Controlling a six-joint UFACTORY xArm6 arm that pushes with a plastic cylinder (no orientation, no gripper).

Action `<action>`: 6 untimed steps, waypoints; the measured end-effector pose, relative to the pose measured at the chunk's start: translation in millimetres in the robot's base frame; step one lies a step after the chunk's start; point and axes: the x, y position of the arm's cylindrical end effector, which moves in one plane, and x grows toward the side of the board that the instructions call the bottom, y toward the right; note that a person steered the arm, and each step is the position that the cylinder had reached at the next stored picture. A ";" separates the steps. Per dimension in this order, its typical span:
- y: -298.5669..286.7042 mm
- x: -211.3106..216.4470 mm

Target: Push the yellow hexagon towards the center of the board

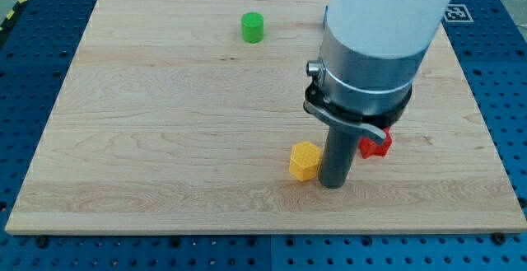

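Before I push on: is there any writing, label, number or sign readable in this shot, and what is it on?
No readable words or numbers anywhere.
Black-and-white square marker, at the view's top right by the board: a coded pattern, no text.
Yellow hexagon, green cylinder, red block, my tip: all unmarked.

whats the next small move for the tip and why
Probably slide my tip below the yellow hexagon, then push toward the view's top: the tip sits against the hexagon's right side, and the board's center lies above and slightly left.
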 end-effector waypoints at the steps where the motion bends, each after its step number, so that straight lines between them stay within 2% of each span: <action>1: -11.7 9.1; 3: -46.0 3.5; 5: -42.6 -36.7; 6: -42.6 -37.6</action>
